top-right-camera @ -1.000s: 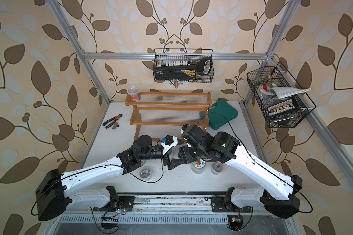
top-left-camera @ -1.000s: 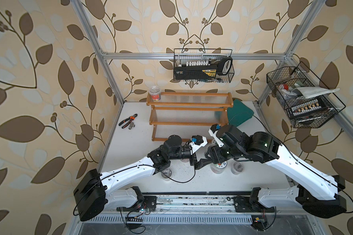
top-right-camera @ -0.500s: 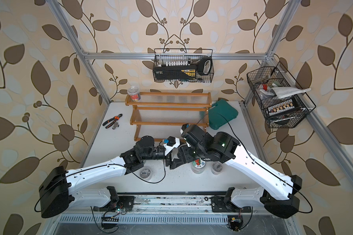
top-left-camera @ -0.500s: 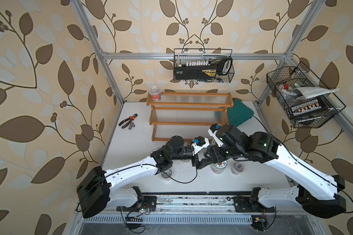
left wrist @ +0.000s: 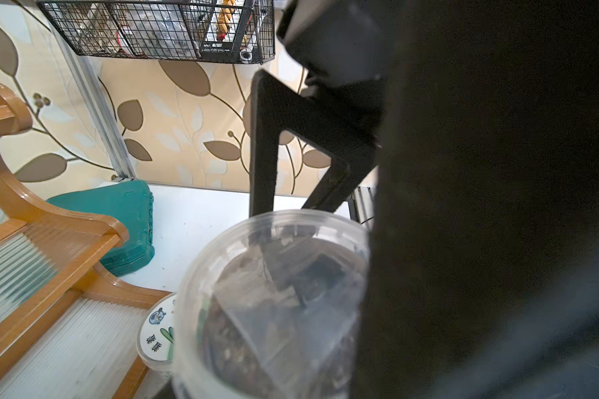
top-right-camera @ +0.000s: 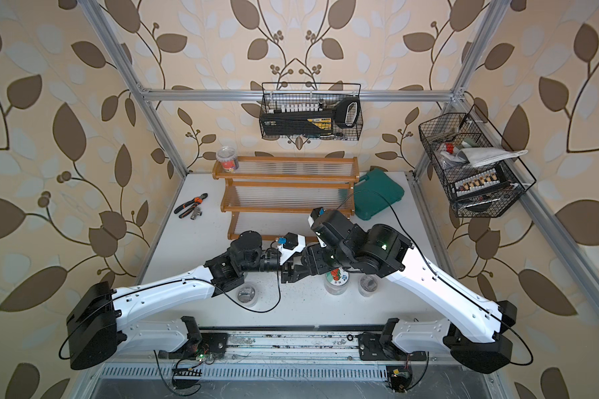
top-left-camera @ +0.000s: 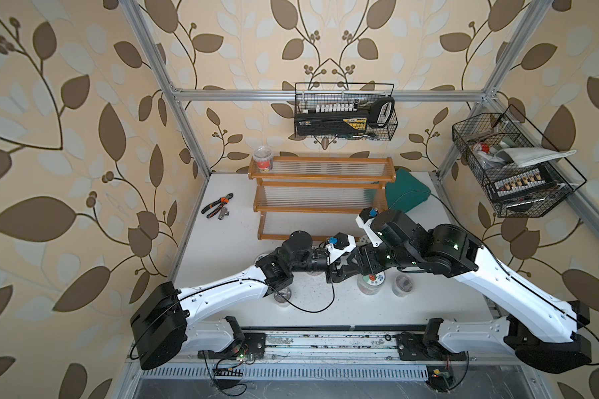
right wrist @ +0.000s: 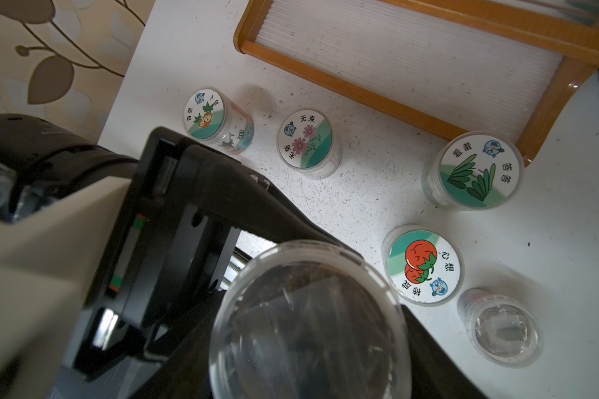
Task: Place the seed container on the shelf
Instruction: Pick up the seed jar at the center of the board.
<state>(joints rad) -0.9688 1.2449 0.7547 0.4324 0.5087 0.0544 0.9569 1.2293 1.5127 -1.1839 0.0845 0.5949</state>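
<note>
Nearest the robot's base there's a row of jars on the bench (top-left-camera: pixel 229 248): a see-through jar (top-left-camera: pixel 281 293) tucked half under the left arm, then a tomato-lid jar (top-left-camera: pixel 370 280) with a plain clear jar (top-left-camera: pixel 403 285) just beside it. Right over that row the two arms meet nose to nose, and the seed container (right wrist: pixel 308 321) is caught between them, up off the bench and nowhere on the shelf. From the right wrist view the left claw (top-left-camera: pixel 336 268) has a dark finger against each side of it, so I'd call that clamped on. The right claw (top-left-camera: pixel 360 257) is right there around the container too, but honestly I can't tell if its jaws are pressing or standing loose. A bit further back, a leaf-lid jar (right wrist: pixel 478 171) stands just beside the shelf's front right corner, and a flower-lid jar (right wrist: pixel 306 141) and a green-label jar (right wrist: pixel 208 115) stand on the bench in front of the bottom tier. Then comes the shelf (top-left-camera: pixel 320 178) itself, three stepped tiers in an orange-brown frame, with one red-filled jar (top-left-camera: pixel 263 159) on the left end of the top tier. Orange-handled pliers (top-left-camera: pixel 218 203) lie on the bench off to its left, and a green case (top-left-camera: pixel 407 193) sits by its right end. Furthest off, a back wire basket (top-left-camera: pixel 393 117) and a side wire basket (top-left-camera: pixel 464 138) hang on the frame, both stuffed with tools.
</note>
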